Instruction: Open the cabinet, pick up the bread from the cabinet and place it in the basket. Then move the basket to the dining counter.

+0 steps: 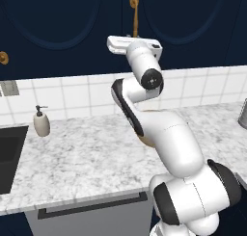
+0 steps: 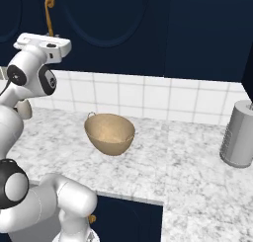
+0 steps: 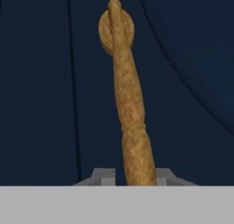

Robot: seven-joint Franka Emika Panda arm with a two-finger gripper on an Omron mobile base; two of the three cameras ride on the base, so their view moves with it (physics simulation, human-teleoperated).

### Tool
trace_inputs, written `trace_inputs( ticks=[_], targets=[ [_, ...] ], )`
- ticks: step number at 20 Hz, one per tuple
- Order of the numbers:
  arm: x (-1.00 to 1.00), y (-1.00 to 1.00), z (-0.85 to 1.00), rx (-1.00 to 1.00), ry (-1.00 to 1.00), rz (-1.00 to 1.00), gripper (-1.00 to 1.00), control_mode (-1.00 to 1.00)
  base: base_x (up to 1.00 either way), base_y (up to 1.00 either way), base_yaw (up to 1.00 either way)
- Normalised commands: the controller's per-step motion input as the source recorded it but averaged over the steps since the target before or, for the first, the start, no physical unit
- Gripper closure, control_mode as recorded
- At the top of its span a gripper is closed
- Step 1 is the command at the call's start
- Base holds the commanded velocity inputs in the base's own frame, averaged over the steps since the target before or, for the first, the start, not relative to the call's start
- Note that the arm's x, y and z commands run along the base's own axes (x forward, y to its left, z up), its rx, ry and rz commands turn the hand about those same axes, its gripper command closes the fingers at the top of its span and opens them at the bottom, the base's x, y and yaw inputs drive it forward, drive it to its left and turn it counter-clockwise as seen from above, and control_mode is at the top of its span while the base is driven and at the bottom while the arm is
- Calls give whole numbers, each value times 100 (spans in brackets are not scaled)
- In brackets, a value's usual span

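Note:
The cabinet (image 1: pixel 183 23) is a dark navy wall unit with its arched door closed. Its curved brass handle (image 3: pixel 130 104) runs up from between my fingertips. My gripper (image 3: pixel 134 176) is shut on the lower end of that handle (image 1: pixel 134 16), reaching up from the worktop. The hand sits just under the bar (image 2: pixel 48 14) at the gripper (image 2: pixel 49 37). The tan basket (image 2: pixel 109 132) stands empty on the marble worktop, right of the arm. The bread is hidden behind the closed door. The dining counter is out of view.
A soap dispenser (image 1: pixel 41 122) stands by the black sink (image 1: pixel 9 153) at the left. A grey canister (image 2: pixel 239 135) is at the far right of the worktop. Another navy door carries a round brass knob (image 1: pixel 4 58).

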Motion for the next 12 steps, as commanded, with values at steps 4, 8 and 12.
trace_inputs(
  ticks=[4,8,12],
  targets=[
    [-4,-12,0,0,0,0,100,-100,0,0,0],
    [-35,-39,12,0,0,0,100,-100,0,0,0],
    [-90,-43,10,0,0,-7,100,-100,0,0,0]
  ],
)
